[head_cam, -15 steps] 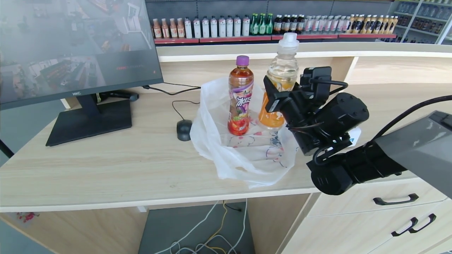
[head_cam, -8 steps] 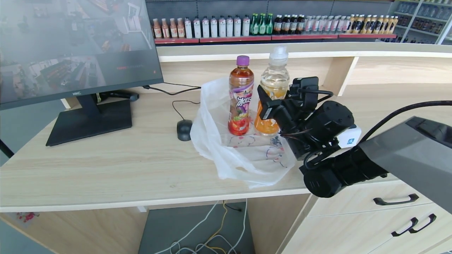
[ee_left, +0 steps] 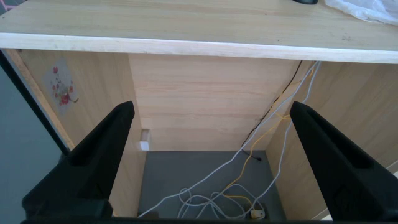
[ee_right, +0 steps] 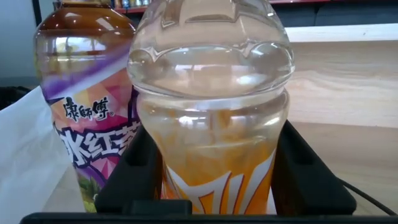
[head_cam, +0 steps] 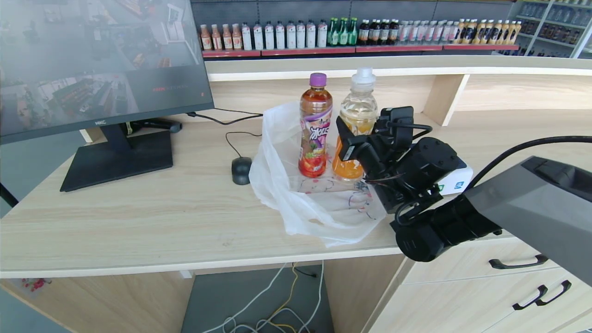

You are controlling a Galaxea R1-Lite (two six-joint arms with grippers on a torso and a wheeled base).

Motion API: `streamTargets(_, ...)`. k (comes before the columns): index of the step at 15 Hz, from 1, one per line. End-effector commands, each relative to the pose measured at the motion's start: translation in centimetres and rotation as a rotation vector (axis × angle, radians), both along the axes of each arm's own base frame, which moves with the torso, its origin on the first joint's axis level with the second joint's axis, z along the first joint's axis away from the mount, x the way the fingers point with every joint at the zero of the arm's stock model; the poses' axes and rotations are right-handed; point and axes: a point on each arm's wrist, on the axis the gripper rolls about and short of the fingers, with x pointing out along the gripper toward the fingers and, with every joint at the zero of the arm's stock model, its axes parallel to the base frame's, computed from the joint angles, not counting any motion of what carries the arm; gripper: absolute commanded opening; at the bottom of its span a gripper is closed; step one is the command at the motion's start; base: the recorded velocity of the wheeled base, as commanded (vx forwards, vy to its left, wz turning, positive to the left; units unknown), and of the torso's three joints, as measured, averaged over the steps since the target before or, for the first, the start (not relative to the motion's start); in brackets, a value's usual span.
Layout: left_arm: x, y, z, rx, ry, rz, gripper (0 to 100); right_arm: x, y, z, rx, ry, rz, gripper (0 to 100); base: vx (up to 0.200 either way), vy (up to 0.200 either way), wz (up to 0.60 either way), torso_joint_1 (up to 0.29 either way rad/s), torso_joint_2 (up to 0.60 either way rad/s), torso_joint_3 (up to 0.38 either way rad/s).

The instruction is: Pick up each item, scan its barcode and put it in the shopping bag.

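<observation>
Now one shopping bag (head_cam: 296, 203), two bottles — tea bottle (head_cam: 315, 125), orange bottle (head_cam: 357, 108) in right gripper (head_cam: 352, 141) (left gripper (ee_left: 211, 112) wide).

Bright, even light falls from above on the pale counter (head_cam: 138, 222). The mouse (head_cam: 241, 169) and the white bag (head_cam: 319, 212) cast only faint, soft-edged shadows, and the bag's front folds are nearly washed out. The dark monitor (head_cam: 92, 60) looks pale and hazy with glare across its screen. In the right wrist view small white highlights sit on the shoulder of the clear bottle (ee_right: 211, 68), and in the left wrist view the recess (ee_left: 205, 180) under the counter lies in dim shade.
</observation>
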Motion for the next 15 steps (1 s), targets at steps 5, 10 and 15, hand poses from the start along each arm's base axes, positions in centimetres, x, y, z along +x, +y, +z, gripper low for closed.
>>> streamTargets(5,0.0,0.0,0.0,0.000,-0.001,0.001,100,-0.1,0.0,-1.4,-0.018,0.044,0.002,0,0.000,0.000,0.00,0.000,0.00,0.000)
streamTargets(10,0.0,0.0,0.0,0.000,-0.001,0.001,100,-0.5,0.1,-2.3,-0.034,0.068,0.013,0,0.000,0.000,0.00,0.000,0.00,0.000)
streamTargets(15,0.0,0.0,0.0,0.000,-0.001,-0.001,100,-0.8,0.2,-2.8,-0.038,0.083,0.015,0,0.000,0.000,0.00,0.000,0.00,0.000)
